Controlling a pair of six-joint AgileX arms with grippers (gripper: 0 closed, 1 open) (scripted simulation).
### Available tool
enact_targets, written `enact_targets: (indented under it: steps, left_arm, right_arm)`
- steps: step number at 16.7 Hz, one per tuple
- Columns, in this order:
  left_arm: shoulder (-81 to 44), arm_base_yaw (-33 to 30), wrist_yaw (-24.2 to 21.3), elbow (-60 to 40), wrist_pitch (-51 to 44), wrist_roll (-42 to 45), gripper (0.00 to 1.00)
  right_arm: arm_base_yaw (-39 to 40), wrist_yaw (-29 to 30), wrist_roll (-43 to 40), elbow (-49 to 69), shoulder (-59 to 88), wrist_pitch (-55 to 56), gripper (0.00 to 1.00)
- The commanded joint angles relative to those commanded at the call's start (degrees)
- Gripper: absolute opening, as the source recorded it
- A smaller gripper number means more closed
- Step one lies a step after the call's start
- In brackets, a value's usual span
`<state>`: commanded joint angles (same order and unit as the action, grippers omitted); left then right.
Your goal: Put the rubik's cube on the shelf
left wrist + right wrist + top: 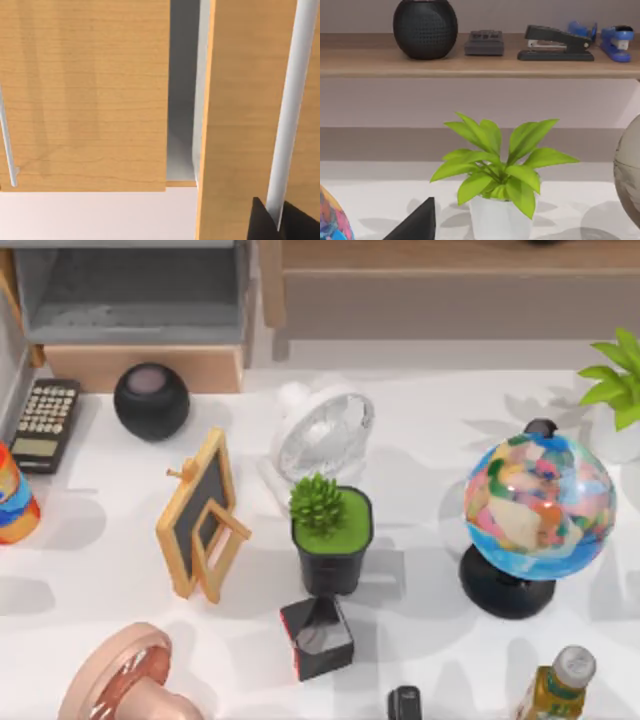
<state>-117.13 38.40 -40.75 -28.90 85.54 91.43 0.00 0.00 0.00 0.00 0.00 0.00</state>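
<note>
On the shelf [470, 62] clutter is crowding free space; no rubik's cube visible, claw states unclear, wrong dark cube [318, 638] grab risk looming

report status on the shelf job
Left end effector at light-wood cabinet panels. Right end effector facing long light-wood shelf, green leafy plant in white pot between. Shelf holds round black speaker, black stapler.

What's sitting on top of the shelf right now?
On the shelf, right wrist view: a round black speaker, a dark small device, a black stapler and a blue stapler. No rubik's cube among them.
</note>
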Motion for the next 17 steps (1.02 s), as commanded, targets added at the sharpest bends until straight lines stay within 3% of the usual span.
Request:
enact_targets:
  steps: [5,17]
  left_arm:
    - [0.47,0.72,-0.7,1.0,0.68,-0.02,0.0]
    - [0.47,0.72,-0.7,1.0,0.68,-0.02,0.9]
  right_arm:
    - [0.0,0.0,0.0,0.0,0.0,0.0,1.0]
    - [0.0,0.0,0.0,0.0,0.0,0.0,1.0]
